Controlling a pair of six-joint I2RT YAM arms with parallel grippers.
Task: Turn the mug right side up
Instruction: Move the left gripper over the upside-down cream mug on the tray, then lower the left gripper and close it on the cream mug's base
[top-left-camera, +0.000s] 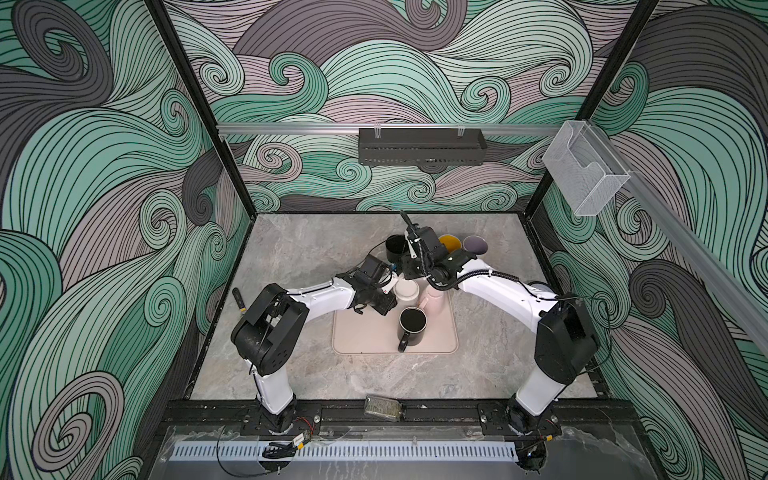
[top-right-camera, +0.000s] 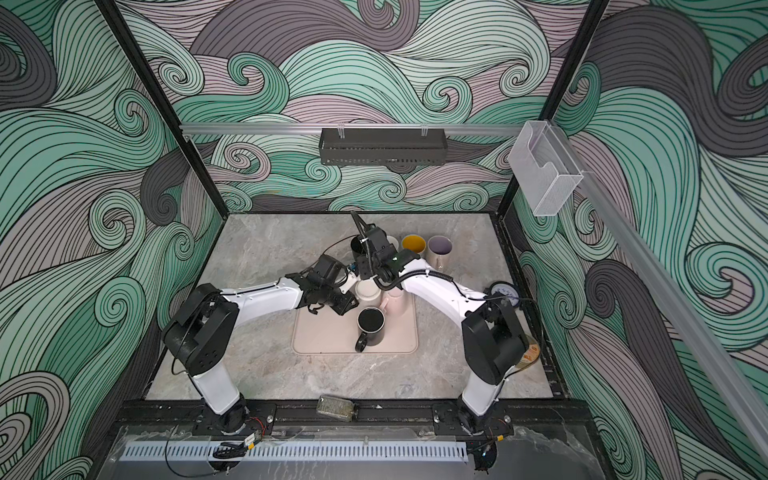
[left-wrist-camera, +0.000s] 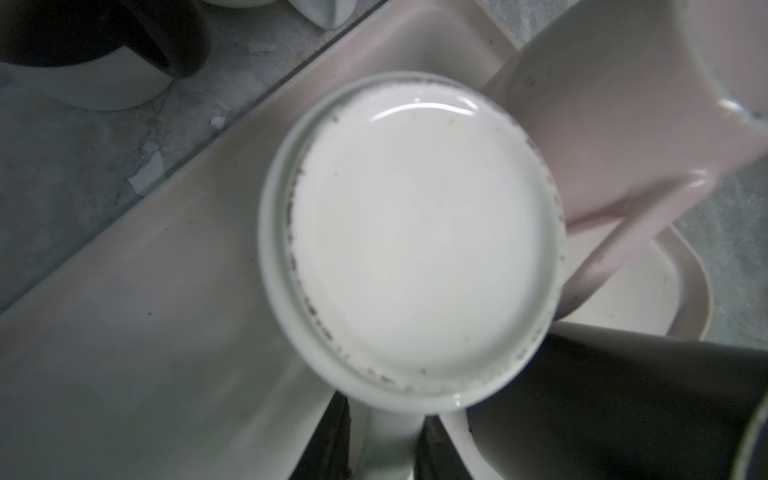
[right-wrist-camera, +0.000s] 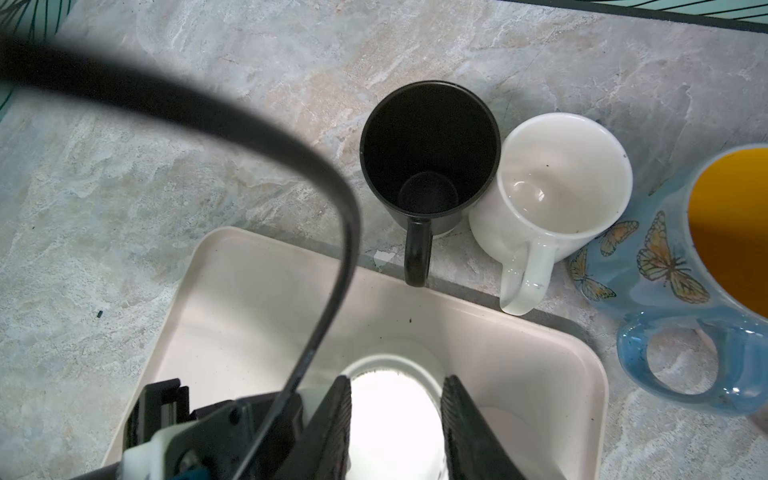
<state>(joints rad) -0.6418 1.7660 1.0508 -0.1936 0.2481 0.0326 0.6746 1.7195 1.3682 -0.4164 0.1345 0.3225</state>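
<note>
Ceramic mugs, seven in all: three on the pale pink rectangular tray (top-left-camera: 361, 336), four beyond the right gripper (right-wrist-camera: 397, 380) — matte black mug (right-wrist-camera: 430, 153), white upright mug (right-wrist-camera: 561, 174), blue butterfly-printed mug (right-wrist-camera: 665, 266), purple-lined mug (top-left-camera: 476, 245). Under that empty, part-open gripper, the upside-down white glazed mug (left-wrist-camera: 415, 249), handle between the left gripper's part-open fingers, flanked by a pale pink mug (left-wrist-camera: 602, 145) and a second black mug (top-left-camera: 412, 326).

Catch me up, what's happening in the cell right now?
The left gripper is part open around the handle of the upside-down white mug on the beige tray; the mug is not yet turned. The right gripper hovers open above it, holding nothing. A pink mug and an upright black mug share the tray.
</note>
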